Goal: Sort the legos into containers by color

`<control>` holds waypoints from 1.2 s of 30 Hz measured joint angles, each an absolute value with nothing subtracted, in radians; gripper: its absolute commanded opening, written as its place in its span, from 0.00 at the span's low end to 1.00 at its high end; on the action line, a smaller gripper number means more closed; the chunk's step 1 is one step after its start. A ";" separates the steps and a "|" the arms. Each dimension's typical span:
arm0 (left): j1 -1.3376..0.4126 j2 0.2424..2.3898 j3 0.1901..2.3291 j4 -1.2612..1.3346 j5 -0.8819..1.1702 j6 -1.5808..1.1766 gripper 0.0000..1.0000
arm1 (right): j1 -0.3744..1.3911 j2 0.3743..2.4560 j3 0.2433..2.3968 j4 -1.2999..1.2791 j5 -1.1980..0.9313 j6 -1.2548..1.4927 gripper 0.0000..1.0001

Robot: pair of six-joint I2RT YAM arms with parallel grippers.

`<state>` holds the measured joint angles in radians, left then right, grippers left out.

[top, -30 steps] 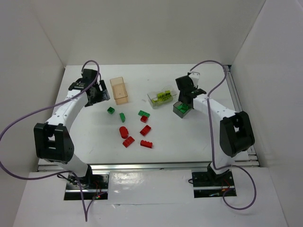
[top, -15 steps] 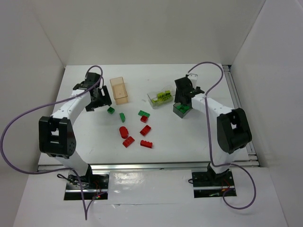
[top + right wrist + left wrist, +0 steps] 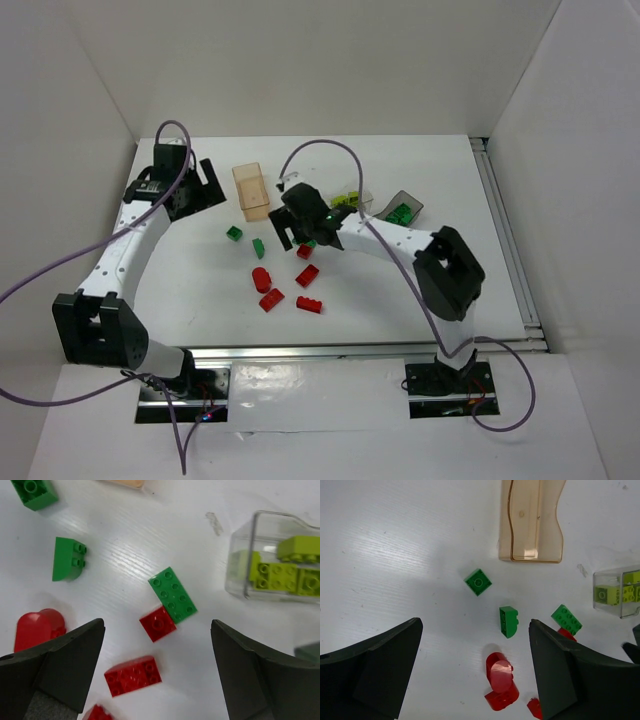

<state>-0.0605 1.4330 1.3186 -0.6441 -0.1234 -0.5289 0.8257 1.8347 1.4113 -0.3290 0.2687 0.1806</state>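
right fingers (image 3: 65, 665) wide, empty, above green brick (image 3: 172, 601) | red brick (image 3: 157, 623) touches it at 7 o'clock | risk: closing pinches both, red gets missorted | left fingers (image 3: 370, 670) wide, empty

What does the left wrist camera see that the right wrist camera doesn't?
Only the left wrist camera sees the peach-orange box nearly whole; the right wrist camera catches just a sliver of its edge. Only the right wrist camera sees the flat red brick whole, studs and all. Both see the square green brick, the sloped green brick, the long green brick and the clear box of yellow-green bricks.
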 measured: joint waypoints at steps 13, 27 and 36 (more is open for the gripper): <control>-0.057 1.422 1.320 -0.634 -0.060 -0.521 0.96 | 0.802 2.146 1.547 -0.325 0.219 0.094 0.83; -0.057 1.377 1.293 -0.626 -0.093 -0.520 0.96 | 0.765 2.162 1.552 -0.276 0.179 0.144 0.36; -0.057 1.371 1.288 -0.624 -0.099 -0.523 0.96 | 0.763 2.081 1.527 -0.277 0.285 0.154 0.36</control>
